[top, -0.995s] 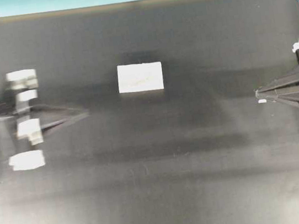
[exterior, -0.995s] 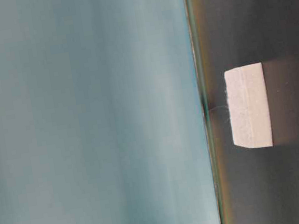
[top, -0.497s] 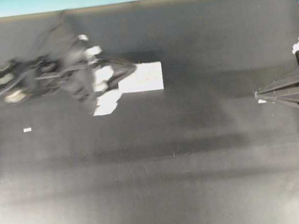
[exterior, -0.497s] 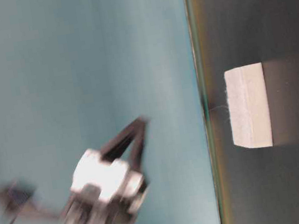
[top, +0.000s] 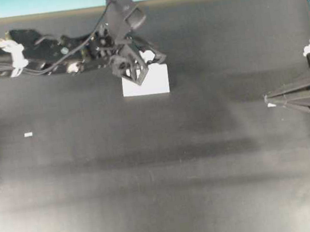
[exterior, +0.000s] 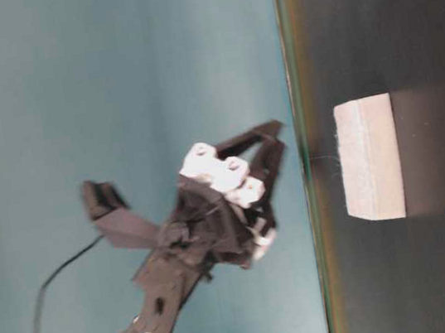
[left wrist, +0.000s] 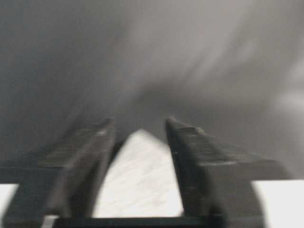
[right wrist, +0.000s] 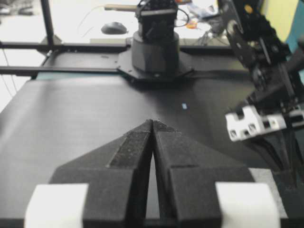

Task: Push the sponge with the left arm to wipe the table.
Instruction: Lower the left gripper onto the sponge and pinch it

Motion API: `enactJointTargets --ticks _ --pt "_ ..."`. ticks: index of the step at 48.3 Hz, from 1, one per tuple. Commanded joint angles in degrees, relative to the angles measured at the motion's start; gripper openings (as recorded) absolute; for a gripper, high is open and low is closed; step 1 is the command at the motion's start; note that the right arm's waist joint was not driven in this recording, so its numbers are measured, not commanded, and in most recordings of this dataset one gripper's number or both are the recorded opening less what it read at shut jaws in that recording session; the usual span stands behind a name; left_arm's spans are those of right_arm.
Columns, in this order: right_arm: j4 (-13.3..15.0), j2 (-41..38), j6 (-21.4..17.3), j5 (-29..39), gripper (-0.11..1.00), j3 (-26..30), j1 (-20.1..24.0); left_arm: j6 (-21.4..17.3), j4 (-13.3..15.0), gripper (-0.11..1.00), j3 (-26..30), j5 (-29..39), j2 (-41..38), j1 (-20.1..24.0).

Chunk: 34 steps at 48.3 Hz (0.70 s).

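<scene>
One white sponge [top: 149,83] is lying on the black table [top: 152,180], upper centre of the overhead frame; no container is showing. Two arms are showing. The left arm [top: 47,49] is reaching in from the upper left, its gripper [top: 142,66] hanging over the sponge's upper left corner and hiding it, fingers standing apart in the wrist view with the sponge showing between them. The right gripper [top: 268,100] is sitting at the right edge, fingers pressed together, partly cut off. One small white speck [top: 28,134] is lying at left.
</scene>
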<state>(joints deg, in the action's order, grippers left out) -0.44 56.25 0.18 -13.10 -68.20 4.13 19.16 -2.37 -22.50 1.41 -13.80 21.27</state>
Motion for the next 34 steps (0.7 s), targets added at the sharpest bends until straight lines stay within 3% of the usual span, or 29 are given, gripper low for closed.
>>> enactJointTargets --ticks 1,19,34 --pt "-0.09 -0.26 -0.18 -0.35 0.00 0.35 0.00 0.79 -0.18 0.52 1.58 1.49 -1.14 0.09" --pt "-0.09 -0.35 -0.18 -0.53 0.00 0.26 0.00 1.23 -0.26 0.51 4.13 1.58 -6.50 0.18" --pt "-0.09 -0.35 -0.18 -0.62 0.00 0.18 0.00 1.67 -0.18 0.51 1.32 1.93 -6.59 -1.05"
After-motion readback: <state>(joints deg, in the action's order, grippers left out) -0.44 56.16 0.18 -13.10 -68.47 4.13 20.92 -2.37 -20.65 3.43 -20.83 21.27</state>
